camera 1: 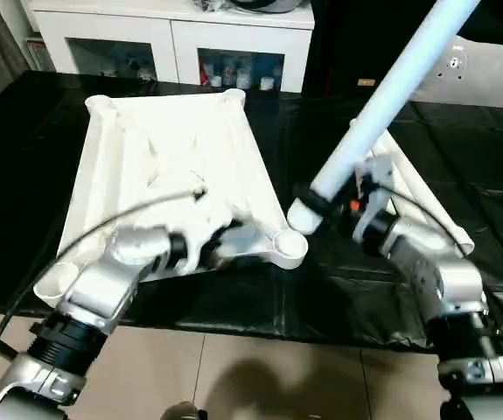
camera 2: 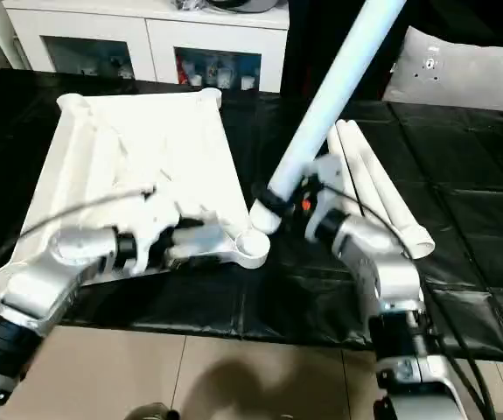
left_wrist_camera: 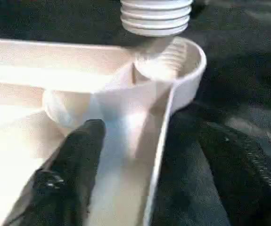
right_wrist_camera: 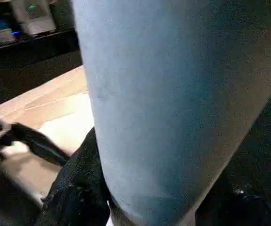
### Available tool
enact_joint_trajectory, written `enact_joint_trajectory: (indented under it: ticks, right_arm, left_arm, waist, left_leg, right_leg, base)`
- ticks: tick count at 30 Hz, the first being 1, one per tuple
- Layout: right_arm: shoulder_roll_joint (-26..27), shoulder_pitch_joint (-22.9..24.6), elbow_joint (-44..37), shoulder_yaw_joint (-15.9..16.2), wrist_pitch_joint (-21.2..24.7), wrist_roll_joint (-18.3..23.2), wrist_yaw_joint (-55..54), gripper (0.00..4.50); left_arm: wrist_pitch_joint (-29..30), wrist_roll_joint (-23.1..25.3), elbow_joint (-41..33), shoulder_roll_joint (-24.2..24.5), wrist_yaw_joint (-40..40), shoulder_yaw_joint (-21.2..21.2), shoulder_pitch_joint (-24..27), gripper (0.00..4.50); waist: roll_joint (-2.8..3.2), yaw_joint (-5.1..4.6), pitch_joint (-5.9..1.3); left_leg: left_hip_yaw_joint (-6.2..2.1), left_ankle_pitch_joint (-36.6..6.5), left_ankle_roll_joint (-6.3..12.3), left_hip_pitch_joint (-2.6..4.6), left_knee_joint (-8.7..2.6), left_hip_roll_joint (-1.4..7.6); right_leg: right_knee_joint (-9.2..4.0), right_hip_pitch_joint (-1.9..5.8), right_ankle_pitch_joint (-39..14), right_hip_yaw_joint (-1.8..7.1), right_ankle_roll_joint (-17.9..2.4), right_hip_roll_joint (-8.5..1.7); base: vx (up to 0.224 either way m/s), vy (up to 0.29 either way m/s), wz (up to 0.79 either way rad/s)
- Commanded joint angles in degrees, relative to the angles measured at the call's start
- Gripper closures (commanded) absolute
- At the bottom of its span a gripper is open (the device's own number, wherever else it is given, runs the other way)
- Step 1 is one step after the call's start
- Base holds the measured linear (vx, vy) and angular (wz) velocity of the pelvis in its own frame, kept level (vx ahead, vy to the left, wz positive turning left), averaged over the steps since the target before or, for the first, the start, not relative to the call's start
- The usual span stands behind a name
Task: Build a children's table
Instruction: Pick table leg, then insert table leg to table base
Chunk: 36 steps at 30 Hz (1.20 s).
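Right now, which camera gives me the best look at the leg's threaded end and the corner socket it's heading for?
The left wrist view: the leg's threaded end hangs just above the open corner socket, not yet in. The eye views show the tilted leg in the right gripper near that corner; the right wrist view shows bare tube.

Light falls from above, so the white tabletop (camera 1: 177, 166) glares almost featureless while the black table cover (camera 1: 461, 175) shows only soft sheen along its creases, and a blurred shadow lies on the pale floor (camera 1: 260, 376) below. In the head views the left gripper (camera 1: 220, 243) and its forearm are smeared by motion blur, and the raised leg (camera 1: 382, 109) looks bluish. Up close, the leg (right_wrist_camera: 173, 103) is an out-of-focus wash, and the black finger (left_wrist_camera: 71, 174) is soft against the bright corner socket (left_wrist_camera: 173, 70).
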Motion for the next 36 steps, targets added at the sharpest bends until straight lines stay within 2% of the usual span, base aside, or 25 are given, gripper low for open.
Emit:
enact_joint_trajectory:
  ticks: [1, 2, 10, 13, 16, 24, 25, 29, 32, 36]
  right_arm:
    - [-0.4, 0.1, -2.0, 0.6, 1.1, 0.9, 1.3, 2.59]
    - [-0.7, 0.3, -2.3, 1.1, 1.5, 1.0, 2.0, 2.59]
    - [-1.3, 0.5, -3.0, 2.1, 2.2, 0.6, 3.7, 2.59]
    - [-2.0, 0.3, -3.2, 2.7, 2.9, 0.1, 4.4, 2.59]
    - [-2.6, 0.1, -2.5, 3.5, 3.1, -0.8, 4.7, 2.59]
    - [-3.0, -0.4, -1.2, 4.6, 3.8, -2.3, 4.4, 2.59]
    - [-3.0, -0.5, -1.0, 4.7, 3.8, -2.4, 4.4, 2.59]
    - [-3.0, -1.1, -0.3, 5.3, 3.8, -2.9, 4.2, 2.59]
    - [-3.0, -1.8, 0.7, 5.5, 3.5, -3.4, 4.1, 2.59]
    - [-2.9, -2.6, 1.7, 5.5, 3.8, -4.0, 3.9, 2.59]
  left_arm:
    - [-1.1, 0.6, 1.3, 0.5, -1.6, -1.0, -1.2, 1.21]
    - [-1.8, 0.4, 2.4, 0.5, -2.5, -1.2, -1.6, 1.32]
    - [-7.1, 1.6, 11.8, -1.3, -5.5, -0.5, -4.2, 2.05]
    - [-8.4, 1.9, 14.8, -1.7, -6.3, -0.5, -5.6, 2.18]
    - [-9.8, 2.5, 17.5, -2.2, -6.9, -0.5, -6.9, 2.35]
    - [-12.2, 4.1, 21.2, -2.3, -9.2, -1.2, -8.3, 2.93]
    - [-12.3, 4.2, 21.5, -2.3, -9.4, -1.2, -8.4, 3.17]
    - [-13.0, 5.0, 23.0, -2.4, -10.7, -1.6, -8.8, 3.37]
    - [-13.1, 5.3, 23.5, -2.6, -11.6, -1.6, -8.9, 3.67]
    - [-13.2, 5.5, 23.2, -2.3, -12.7, -2.0, -8.5, 3.92]
  waist:
    - [0.63, -0.01, -4.16]
    - [0.94, 0.07, -4.17]
    - [0.69, 0.06, -4.17]
    - [0.91, 0.11, -4.23]
    - [0.83, 0.13, -4.18]
    - [0.83, 0.10, -4.18]
    - [0.83, 0.12, -4.18]
    - [0.92, 0.07, -4.06]
    - [0.73, 0.01, -4.00]
    - [0.82, 0.02, -3.98]
  left_leg:
    - [-0.57, -7.7, -0.51, 1.25, -4.12, 2.48]
    - [-0.64, -7.5, -0.52, 1.28, -4.13, 2.48]
    - [-0.52, -7.8, -0.46, 1.23, -4.06, 2.40]
    - [-0.65, -7.9, -0.68, 1.28, -4.10, 2.52]
    - [-0.62, -8.1, -0.69, 1.24, -4.09, 2.48]
    - [-0.66, -8.8, -0.77, 1.27, -4.17, 2.61]
    - [-0.62, -8.8, -0.73, 1.26, -4.17, 2.60]
    - [-0.67, -10.2, -1.11, 1.42, -4.35, 2.70]
    - [-0.65, -10.6, -1.35, 1.42, -4.43, 2.74]
    - [-0.62, -10.7, -1.39, 1.45, -4.46, 2.76]
  right_leg:
    - [-3.88, 2.78, 2.4, 1.85, -13.5, -3.82]
    - [-3.90, 2.74, 2.5, 1.81, -13.7, -3.89]
    - [-4.01, 2.83, 3.1, 1.86, -14.5, -3.97]
    - [-3.87, 2.89, 3.3, 1.83, -14.5, -4.09]
    - [-3.97, 2.94, 3.5, 1.84, -14.7, -4.14]
    - [-4.00, 2.92, 2.9, 1.86, -15.0, -4.24]
    - [-4.03, 2.92, 2.6, 1.88, -15.0, -4.27]
    - [-4.26, 2.79, -0.2, 1.90, -14.8, -4.34]
    - [-4.33, 2.74, -0.8, 1.93, -14.8, -4.36]
    - [-4.35, 2.67, -1.0, 1.97, -14.9, -4.40]
  base:
    - [0.000, 0.000, 0.00]
    - [0.000, 0.000, 0.00]
    - [0.000, 0.000, 0.00]
    - [0.000, 0.000, 0.00]
    - [0.000, 0.000, 0.00]
    - [0.000, 0.000, 0.00]
    - [0.000, 0.000, 0.00]
    - [0.000, 0.000, 0.00]
    - [0.000, 0.000, 0.00]
    - [0.000, 0.000, 0.00]
